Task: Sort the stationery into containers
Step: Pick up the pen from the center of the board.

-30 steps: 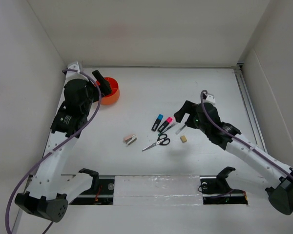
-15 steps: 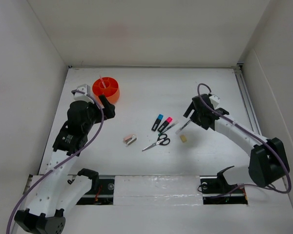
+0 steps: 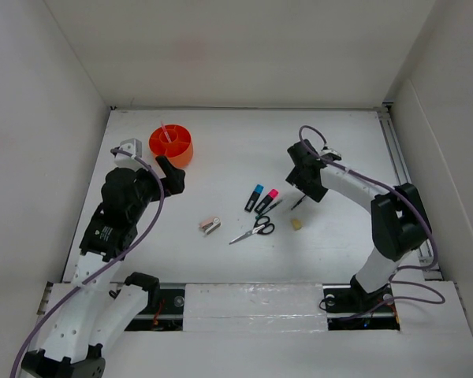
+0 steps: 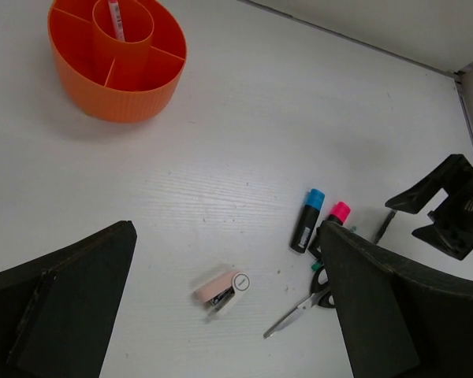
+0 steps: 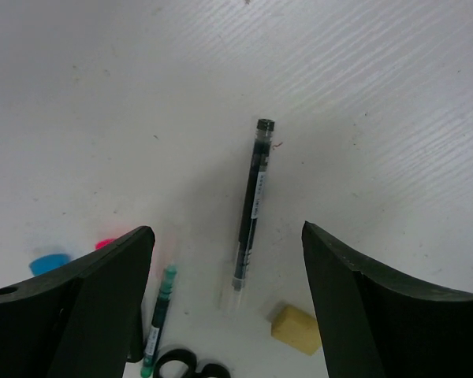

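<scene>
Stationery [image 3: 256, 228] mostly loose on the bench [image 3: 244, 150], one pen in the tub.
Left wrist and top external views show the orange tub [image 4: 114, 110] dividers, a red pen [image 4: 116, 17] upright in its centre cup. Right wrist view shows the slim pen [image 5: 252, 201] between the wide-open, empty right tool [image 5: 227, 230] (eraser [image 5: 298, 328] nearby). The left tool [image 4: 227, 230] gapes empty, stapler [image 4: 221, 289] well away from its fingers.

A white table [image 3: 221, 142] lies beneath the right gripper [image 3: 303, 185]. A metal rail [image 3: 400, 169] runs well off to its right, with white walls [image 3: 244, 55] beyond.

The tub [image 4: 114, 98] is ribbed orange, the eraser [image 5: 296, 329] tan.
</scene>
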`<state>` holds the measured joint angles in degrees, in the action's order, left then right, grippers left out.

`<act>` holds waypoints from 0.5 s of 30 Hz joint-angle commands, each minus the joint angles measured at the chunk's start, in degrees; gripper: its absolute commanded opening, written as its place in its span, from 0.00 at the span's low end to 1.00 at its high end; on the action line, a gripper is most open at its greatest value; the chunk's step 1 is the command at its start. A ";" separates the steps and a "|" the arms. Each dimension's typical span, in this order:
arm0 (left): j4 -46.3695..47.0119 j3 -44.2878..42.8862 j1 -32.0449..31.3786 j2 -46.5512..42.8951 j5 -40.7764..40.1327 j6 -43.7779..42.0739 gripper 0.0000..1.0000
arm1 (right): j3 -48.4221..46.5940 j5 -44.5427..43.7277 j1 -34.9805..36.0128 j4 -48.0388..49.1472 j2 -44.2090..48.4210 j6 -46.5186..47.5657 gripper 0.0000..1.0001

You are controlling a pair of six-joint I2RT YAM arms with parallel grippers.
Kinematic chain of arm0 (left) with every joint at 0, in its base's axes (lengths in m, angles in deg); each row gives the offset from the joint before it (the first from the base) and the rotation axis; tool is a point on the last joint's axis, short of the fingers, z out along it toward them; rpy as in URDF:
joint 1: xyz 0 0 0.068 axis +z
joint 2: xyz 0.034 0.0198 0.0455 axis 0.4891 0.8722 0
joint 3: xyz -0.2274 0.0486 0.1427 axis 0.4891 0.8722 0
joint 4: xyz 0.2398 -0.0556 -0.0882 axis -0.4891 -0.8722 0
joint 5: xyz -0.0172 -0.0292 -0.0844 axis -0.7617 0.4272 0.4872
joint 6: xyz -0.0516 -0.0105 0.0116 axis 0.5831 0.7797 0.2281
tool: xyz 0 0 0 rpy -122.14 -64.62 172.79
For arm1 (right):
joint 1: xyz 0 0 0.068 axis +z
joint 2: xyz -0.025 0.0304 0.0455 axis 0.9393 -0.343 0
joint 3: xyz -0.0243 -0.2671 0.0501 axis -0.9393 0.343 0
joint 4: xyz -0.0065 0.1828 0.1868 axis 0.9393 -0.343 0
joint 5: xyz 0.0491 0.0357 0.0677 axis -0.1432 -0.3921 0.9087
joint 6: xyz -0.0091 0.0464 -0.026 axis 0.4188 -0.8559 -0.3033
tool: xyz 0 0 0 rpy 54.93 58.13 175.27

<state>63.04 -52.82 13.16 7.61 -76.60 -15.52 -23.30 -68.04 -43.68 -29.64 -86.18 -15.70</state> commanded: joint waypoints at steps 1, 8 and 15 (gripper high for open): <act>2.38 0.18 -0.14 -1.40 0.07 -0.77 1.00 | -0.14 -1.55 -0.33 -1.21 0.09 -1.26 0.81; 2.38 0.18 -0.14 -1.40 0.07 -0.77 1.00 | 1.01 0.73 -1.56 0.83 -4.13 1.03 0.71; 2.38 0.18 -0.14 -1.40 0.07 -0.77 1.00 | 2.77 2.67 -2.18 3.38 -5.01 2.18 0.64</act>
<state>63.11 -52.82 13.16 6.62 -76.62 -15.54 -20.98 -66.33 -45.56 -28.66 -92.26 -14.28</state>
